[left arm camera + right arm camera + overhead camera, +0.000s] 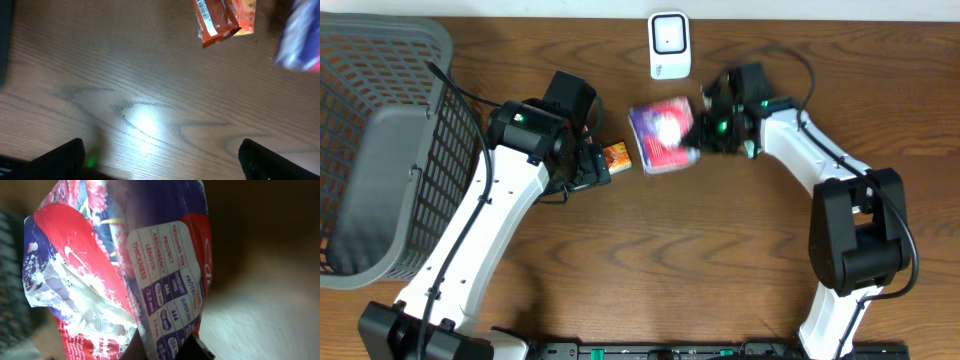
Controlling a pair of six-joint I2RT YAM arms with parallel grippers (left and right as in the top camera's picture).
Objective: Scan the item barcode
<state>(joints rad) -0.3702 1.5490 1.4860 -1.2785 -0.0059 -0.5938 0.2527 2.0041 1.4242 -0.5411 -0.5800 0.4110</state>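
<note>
we judge the task to be partway through: the right tool has its jaws clamped together on the right edge of the soft pack, so the pick is made, but the pack is not yet presented to the white scanner, which stands upright near the far edge of the surface, a little beyond the pack and apart from it. carrying the pack over and turning its barcode toward the scanner is what is left. the pack sits mid-surface just below the scanner; it is blurred in the overhead view, so we cannot tell whether it is already lifted. close up it is glossy, crinkled plastic in purple and red with a white splash picture and a printed panel of small text; we see no barcode on the face that shows. the left tool hovers over bare wood with its jaws wide apart and holding nothing, an orange snack packet just ahead of it. a grey basket stands at the left.
</note>
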